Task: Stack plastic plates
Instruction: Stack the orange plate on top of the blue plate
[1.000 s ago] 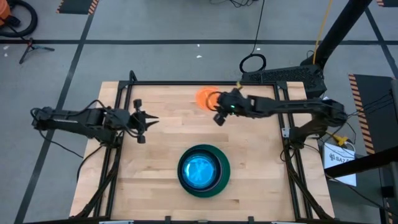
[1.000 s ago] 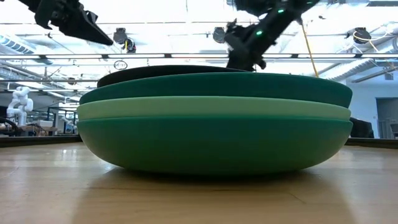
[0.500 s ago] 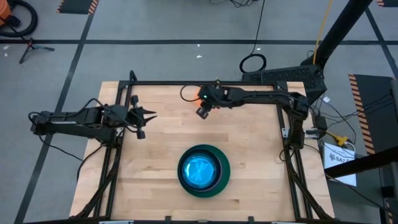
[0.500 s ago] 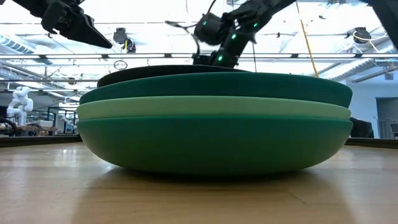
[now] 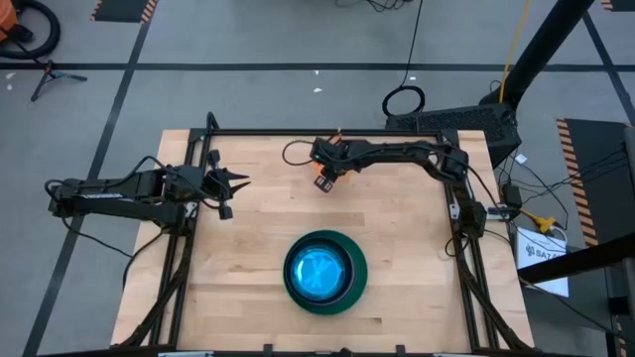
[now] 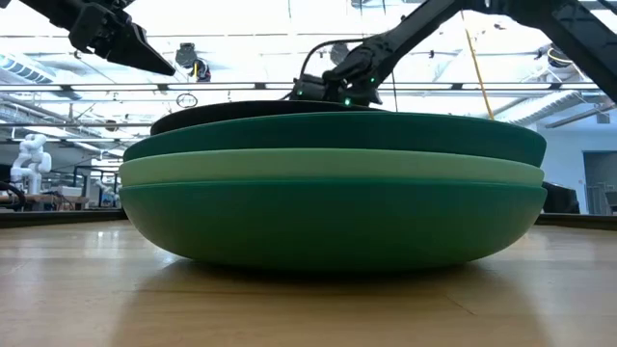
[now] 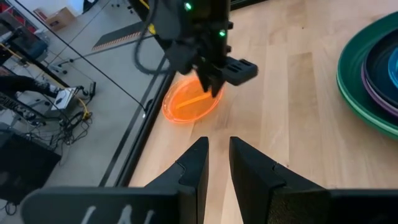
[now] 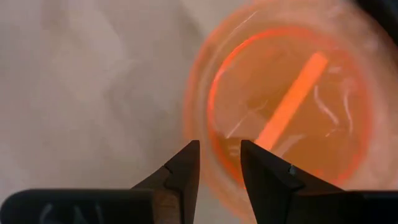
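A stack of plates (image 5: 319, 273) sits on the table's near middle, large dark green at the bottom and cyan-blue on top. In the low view the stack (image 6: 333, 193) shows dark green, light green and black rims. A small translucent orange plate (image 7: 186, 106) lies flat by the far edge, mostly hidden under the arm in the high view. My right gripper (image 8: 219, 163) is open and low over the orange plate (image 8: 292, 118), its fingers on either side of the rim. My left gripper (image 5: 233, 193) waits narrowly open above the table's left side. My right gripper comes down on the orange plate from above. One finger (image 8: 264, 171) stands inside the rim (image 8: 214, 146) and the other outside it. Whether the fingers touch the rim I cannot tell. The plate lies on the table.
A black frame rail (image 5: 298, 133) runs along the far edge just behind the orange plate, with side rails at left and right. A cable loop (image 5: 294, 152) hangs beside the right wrist. Bare wood lies between the orange plate and the stack.
My right gripper has travelled toward the table's left along the far edge and come down, from beside the orange plate to right over it, now covering it in the high view. The stack has stayed put.
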### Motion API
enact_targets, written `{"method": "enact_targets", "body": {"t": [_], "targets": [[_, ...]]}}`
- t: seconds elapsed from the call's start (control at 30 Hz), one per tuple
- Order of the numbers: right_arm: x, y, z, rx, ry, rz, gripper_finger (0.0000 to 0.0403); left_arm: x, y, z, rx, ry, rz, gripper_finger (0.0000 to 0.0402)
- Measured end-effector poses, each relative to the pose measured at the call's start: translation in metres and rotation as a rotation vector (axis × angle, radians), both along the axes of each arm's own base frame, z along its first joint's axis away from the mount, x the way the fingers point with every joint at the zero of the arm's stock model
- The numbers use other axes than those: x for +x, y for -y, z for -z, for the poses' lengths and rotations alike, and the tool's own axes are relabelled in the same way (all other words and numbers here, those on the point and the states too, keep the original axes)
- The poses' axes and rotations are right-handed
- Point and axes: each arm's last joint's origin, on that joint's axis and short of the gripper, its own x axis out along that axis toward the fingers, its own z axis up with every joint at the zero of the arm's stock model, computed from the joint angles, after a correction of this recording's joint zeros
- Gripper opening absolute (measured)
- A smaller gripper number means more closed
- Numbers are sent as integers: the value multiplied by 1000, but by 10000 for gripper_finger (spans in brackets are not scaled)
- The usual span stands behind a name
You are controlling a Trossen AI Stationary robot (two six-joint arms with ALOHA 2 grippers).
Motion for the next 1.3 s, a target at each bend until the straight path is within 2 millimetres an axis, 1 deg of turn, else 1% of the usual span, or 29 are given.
{"method": "enact_targets", "body": {"t": [0.17,0.53,0.8,0.93,1.07,1.3], "targets": [[2,-4,14,46,-36,-57,109,0,0,0,0,0,0,72],[2,4,14,16,-23,-42,109,0,0,0,3,2,1,72],[5,4,29,18,-48,-63,109,0,0,0,3,4,2,72],[7,2,30,-5,-60,-62,107,1,0,-1,3,5,2,72],[7,1,30,-2,-59,-64,84,1,0,-1,5,10,2,72],[5,0,29,1,-73,-72,16,1,0,-2,9,20,5,72]]}}
